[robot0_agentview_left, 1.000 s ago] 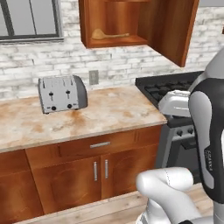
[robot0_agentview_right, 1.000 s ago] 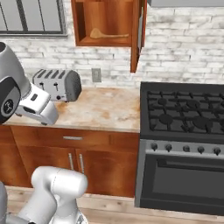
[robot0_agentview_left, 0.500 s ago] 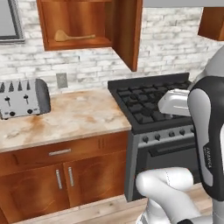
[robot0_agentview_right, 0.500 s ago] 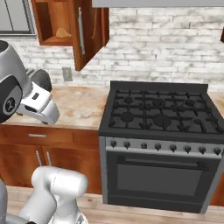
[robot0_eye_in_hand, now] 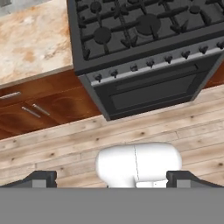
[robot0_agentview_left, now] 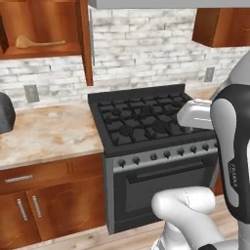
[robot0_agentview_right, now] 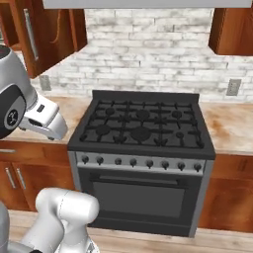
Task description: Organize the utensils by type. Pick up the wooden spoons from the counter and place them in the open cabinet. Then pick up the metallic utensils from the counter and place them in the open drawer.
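One wooden spoon [robot0_agentview_left: 38,43] lies on the shelf of the open cabinet [robot0_agentview_left: 49,19] at the upper left, its door [robot0_agentview_left: 86,39] swung out. The beige marbled counter [robot0_agentview_left: 49,134] runs left of the stove, and also shows in the hand view as the counter [robot0_eye_in_hand: 30,43] at upper left. My gripper [robot0_eye_in_hand: 111,179] hangs over the wooden floor in front of the stove, fingertips [robot0_eye_in_hand: 43,178] far apart, open and holding nothing. The metallic utensils and the open drawer are out of view.
A black gas stove [robot0_agentview_left: 146,122] with an oven below stands centre. A toaster's edge [robot0_agentview_left: 5,112] shows at far left. Closed base cabinets [robot0_agentview_left: 29,210] sit under the counter. More counter [robot0_agentview_right: 232,123] and a closed wall cabinet [robot0_agentview_right: 232,29] lie right of the stove.
The base has driven to the right, so the whole scene slid left: the toaster went to the left edge and the stove came to the centre. The gripper stays open.
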